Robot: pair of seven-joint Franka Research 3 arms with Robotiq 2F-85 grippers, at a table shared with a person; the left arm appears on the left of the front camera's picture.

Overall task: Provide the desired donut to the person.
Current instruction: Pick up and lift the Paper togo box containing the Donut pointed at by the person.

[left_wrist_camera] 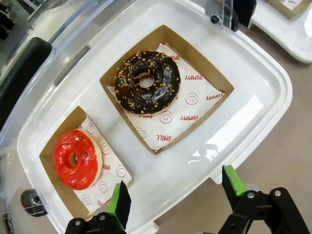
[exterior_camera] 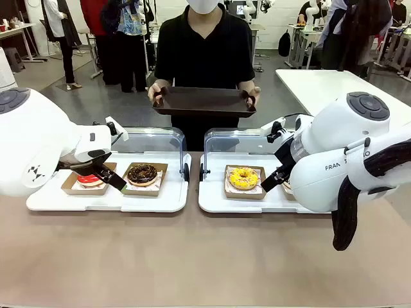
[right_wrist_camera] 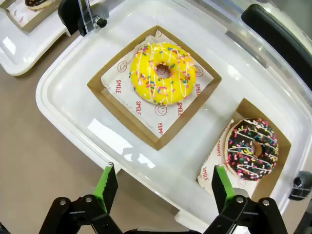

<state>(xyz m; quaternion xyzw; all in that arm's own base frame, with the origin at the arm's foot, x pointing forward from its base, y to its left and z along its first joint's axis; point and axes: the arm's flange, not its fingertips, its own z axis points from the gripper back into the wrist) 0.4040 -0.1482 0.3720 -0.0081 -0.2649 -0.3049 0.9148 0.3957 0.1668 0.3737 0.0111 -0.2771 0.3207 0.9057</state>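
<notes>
Left gripper (left_wrist_camera: 175,187), jaws apart and empty, above a white plastic tray (left_wrist_camera: 253,92) holding a red-glazed donut (left_wrist_camera: 75,158) and a chocolate nut-topped donut (left_wrist_camera: 147,82) in brown card boxes (left_wrist_camera: 202,61). Right gripper (right_wrist_camera: 164,178), jaws also apart, above a second white tray (right_wrist_camera: 63,92) with a yellow sprinkled donut (right_wrist_camera: 162,73) and a chocolate rainbow-sprinkled donut (right_wrist_camera: 253,148). Person in black shirt (exterior_camera: 204,51) stands across the table (exterior_camera: 192,256), holding a dark brown tray (exterior_camera: 204,101).

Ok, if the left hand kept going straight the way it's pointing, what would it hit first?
The left hand would probably meet the white tray first, its bare floor by the near rim, between the red donut's box and the chocolate donut's box. Depth is unclear.
</notes>
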